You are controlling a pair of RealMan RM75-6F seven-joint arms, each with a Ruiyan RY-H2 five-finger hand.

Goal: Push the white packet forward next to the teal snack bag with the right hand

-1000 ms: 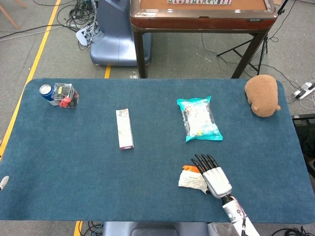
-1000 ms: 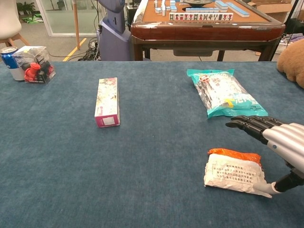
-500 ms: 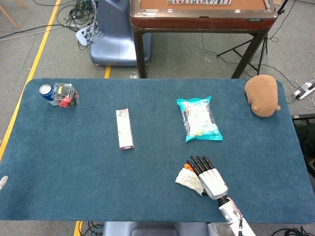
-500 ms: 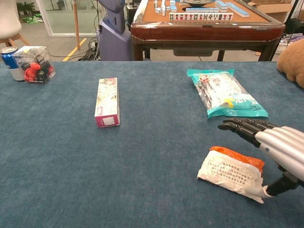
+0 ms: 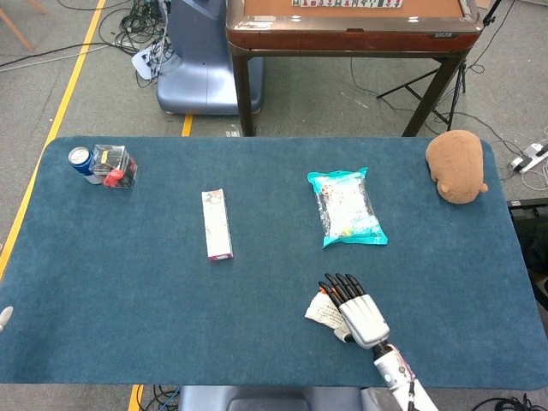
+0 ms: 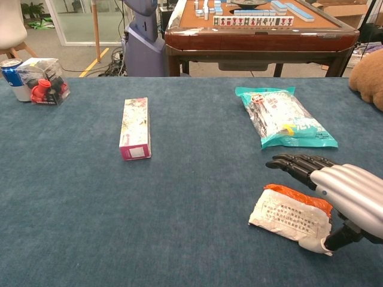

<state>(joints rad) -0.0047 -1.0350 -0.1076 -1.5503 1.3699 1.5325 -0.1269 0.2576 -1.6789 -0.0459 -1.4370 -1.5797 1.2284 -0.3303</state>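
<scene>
The right hand [image 5: 358,310], a silver-backed robot hand with black fingers [image 6: 293,165], lies low over the near right part of the table, back upward; the fingers are stretched out nearly straight and close together, pointing away from the robot and slightly leftward; in the chest view the fingertips hang just above the surface, holding nothing; the thumb [image 6: 332,239], dark with a pale tip, reaches down beneath the palm at the hand's near side; behind it the white wrist [image 5: 392,370] and forearm slant back to the bottom edge of the head view; the left hand shows only a small part at the left edge of the head view.
</scene>
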